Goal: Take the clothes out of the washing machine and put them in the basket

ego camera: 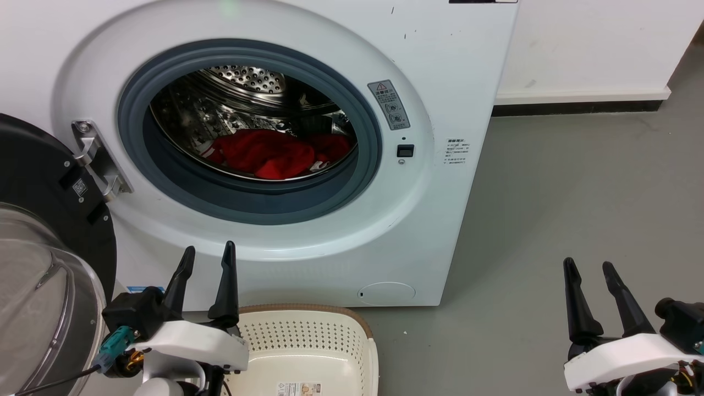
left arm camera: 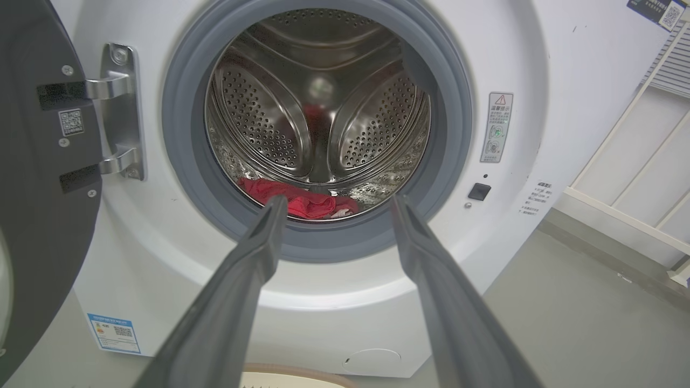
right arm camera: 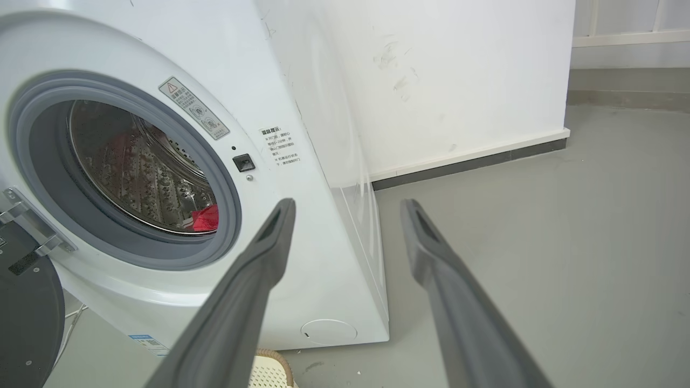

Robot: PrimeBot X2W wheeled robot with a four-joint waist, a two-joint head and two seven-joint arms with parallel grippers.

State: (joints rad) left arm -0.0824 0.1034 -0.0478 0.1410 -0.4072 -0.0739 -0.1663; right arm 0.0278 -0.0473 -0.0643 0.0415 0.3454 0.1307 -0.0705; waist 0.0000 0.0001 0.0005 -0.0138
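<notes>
Red clothes (ego camera: 272,154) lie bunched at the bottom of the steel drum of the white washing machine (ego camera: 440,66), whose porthole door (ego camera: 49,264) hangs swung open at the left. The cream basket (ego camera: 308,341) with a brown rim stands on the floor right in front of the machine, with nothing in the part I see. My left gripper (ego camera: 209,256) is open above the basket's left end, pointing at the machine's front. In the left wrist view the left gripper (left arm camera: 337,202) frames the clothes (left arm camera: 302,199) beyond it. My right gripper (ego camera: 588,269) is open over bare floor to the right.
Grey floor (ego camera: 577,192) stretches to the right of the machine up to a white wall with a dark skirting (ego camera: 577,107). The open door's hinge bracket (ego camera: 96,159) juts from the machine's left side. A pale railing (left arm camera: 647,134) stands further right.
</notes>
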